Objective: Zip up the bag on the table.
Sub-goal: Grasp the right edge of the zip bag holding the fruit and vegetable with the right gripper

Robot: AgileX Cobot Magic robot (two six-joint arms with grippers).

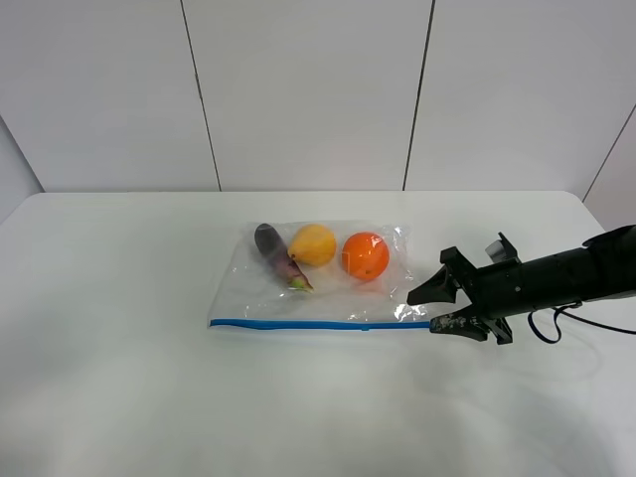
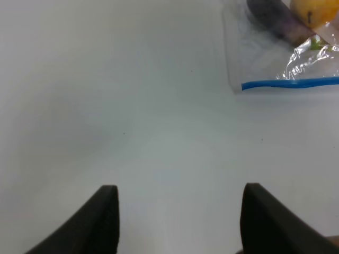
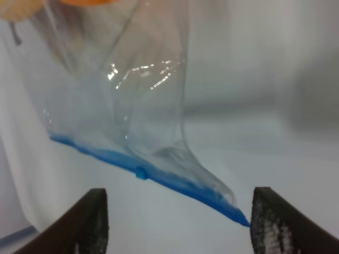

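Note:
The clear bag (image 1: 318, 288) lies flat in the middle of the white table (image 1: 119, 348), its blue zipper strip (image 1: 318, 324) along the near edge. Inside are an orange (image 1: 365, 255), a yellow pear (image 1: 314, 244) and a dark eggplant (image 1: 276, 250). My right gripper (image 1: 425, 311) is open at the bag's right end, level with the strip. In the right wrist view the crinkled corner (image 3: 175, 159) and the strip's end (image 3: 233, 211) lie between the spread fingers (image 3: 280, 227). My left gripper (image 2: 180, 217) hangs open over bare table, well away from the strip's left end (image 2: 291, 82).
White wall panels (image 1: 308, 89) stand behind the table's far edge. The right arm (image 1: 566, 273) reaches in from the right, with a cable looping below it. The left arm does not show in the high view.

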